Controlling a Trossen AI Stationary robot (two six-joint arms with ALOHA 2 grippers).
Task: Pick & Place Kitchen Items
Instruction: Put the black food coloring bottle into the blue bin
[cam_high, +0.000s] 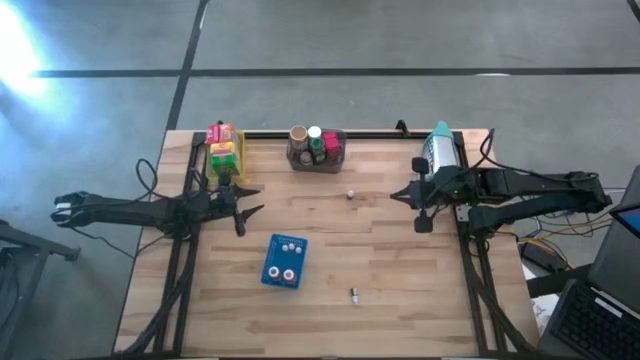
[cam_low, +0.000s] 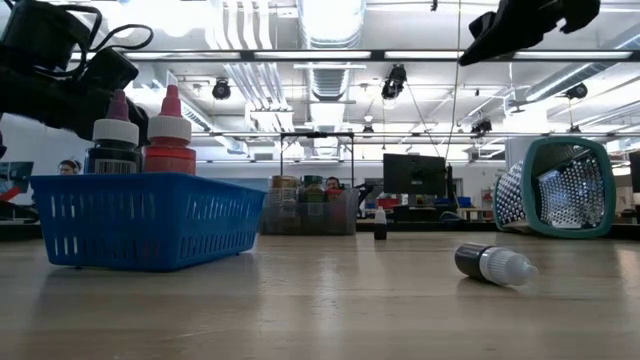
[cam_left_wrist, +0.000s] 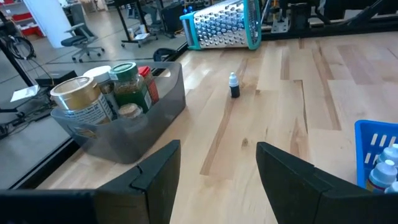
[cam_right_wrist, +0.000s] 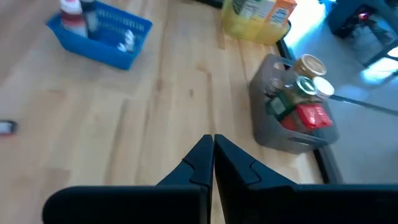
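Left gripper hovers near yellow bin, fingers apart, empty; right gripper closed; 1 small bottle upright mid-table.

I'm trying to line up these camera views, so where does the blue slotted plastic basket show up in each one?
High view: the blue slotted plastic basket sits on the table's near middle, left of centre.
Low view: large at the left, bottles standing in it.
Left wrist view: only a corner at the right edge.
Right wrist view: upper left.
Shared landmark: the grey plastic bin of jars.
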